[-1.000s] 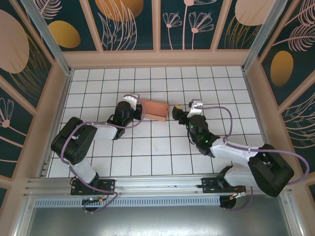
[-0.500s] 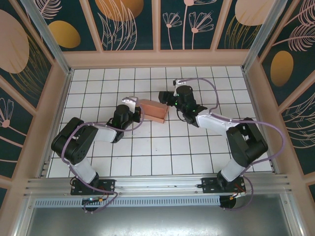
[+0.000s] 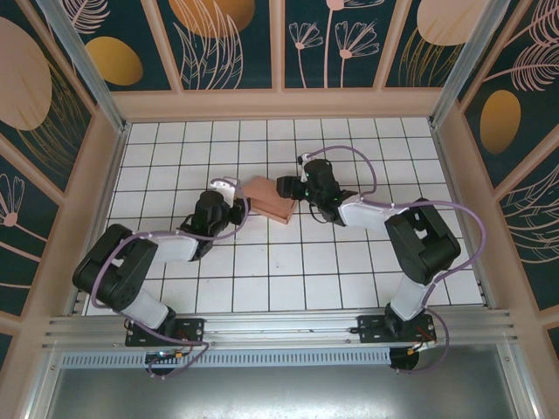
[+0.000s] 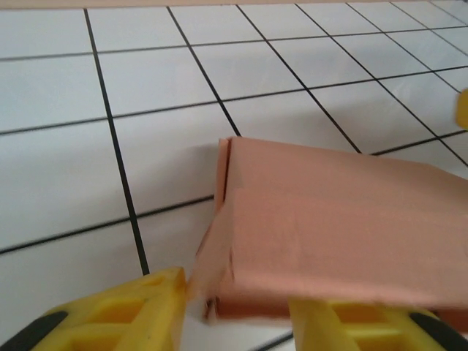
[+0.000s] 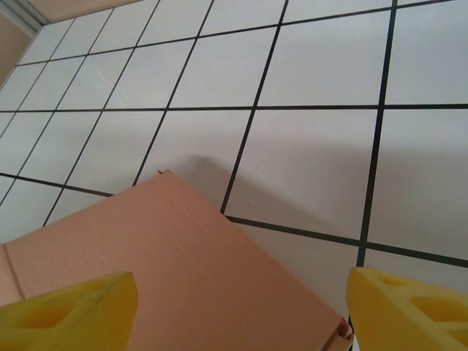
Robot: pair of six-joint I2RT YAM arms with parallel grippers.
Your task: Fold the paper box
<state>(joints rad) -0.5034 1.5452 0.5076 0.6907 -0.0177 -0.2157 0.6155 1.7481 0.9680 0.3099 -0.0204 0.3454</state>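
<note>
Swinging over, right fingers now join left fingers at the paper box, both spread empty, ready for folding.

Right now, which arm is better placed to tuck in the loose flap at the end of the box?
Left, probably. The left gripper faces that end of the box, with the flap just off its open fingers. The right gripper hangs open over the top panel instead.

The left arm stretches toward one o'clock, its left gripper narrowly parted. The right arm bends toward eleven o'clock, its right gripper spread wide.
</note>
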